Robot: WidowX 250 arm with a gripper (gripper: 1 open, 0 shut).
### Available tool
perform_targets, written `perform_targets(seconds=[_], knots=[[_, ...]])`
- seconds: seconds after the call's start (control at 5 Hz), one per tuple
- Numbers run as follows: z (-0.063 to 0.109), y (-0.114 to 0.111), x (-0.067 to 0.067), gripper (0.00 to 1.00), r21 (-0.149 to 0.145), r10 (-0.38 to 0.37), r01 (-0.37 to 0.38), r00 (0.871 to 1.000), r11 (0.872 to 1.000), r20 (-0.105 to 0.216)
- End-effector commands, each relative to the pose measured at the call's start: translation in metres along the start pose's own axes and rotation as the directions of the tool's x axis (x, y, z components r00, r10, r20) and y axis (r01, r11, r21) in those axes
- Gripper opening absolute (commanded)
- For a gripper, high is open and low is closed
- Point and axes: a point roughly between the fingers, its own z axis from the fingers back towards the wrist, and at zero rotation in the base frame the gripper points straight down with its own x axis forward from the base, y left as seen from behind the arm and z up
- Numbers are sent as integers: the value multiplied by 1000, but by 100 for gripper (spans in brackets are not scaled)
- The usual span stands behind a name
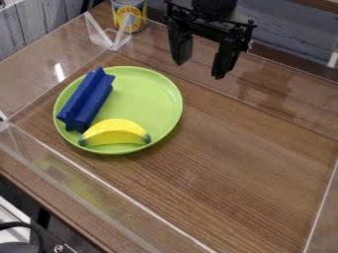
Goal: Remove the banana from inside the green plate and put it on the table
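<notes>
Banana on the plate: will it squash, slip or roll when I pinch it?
The banana looks like moulded glossy plastic, so probably stiff and a bit slippery. Its curved, rounded body may rock or pivot if pinched off-centre. It lies by the green plate's low near rim, so a push might ride over.

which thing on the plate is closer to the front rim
The banana, yellow and curved, at the green plate's near rim; the blue block lies farther back left.
</notes>
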Motion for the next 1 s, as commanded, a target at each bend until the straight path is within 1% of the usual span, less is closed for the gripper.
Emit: perform_targets(seconds=[0.0, 0.2, 0.4, 0.6, 0.8], knots=[[-6, 2, -5, 100, 5, -51, 51, 999, 999, -13], [-11, 9, -15, 100, 16, -144, 144, 989, 989, -17], [-13, 20, -27, 100, 34, -249, 249, 968, 968, -10], [-16, 33, -40, 100, 57, -354, 353, 935, 934, -7], [-23, 46, -49, 100, 81, -426, 425, 905, 902, -8]])
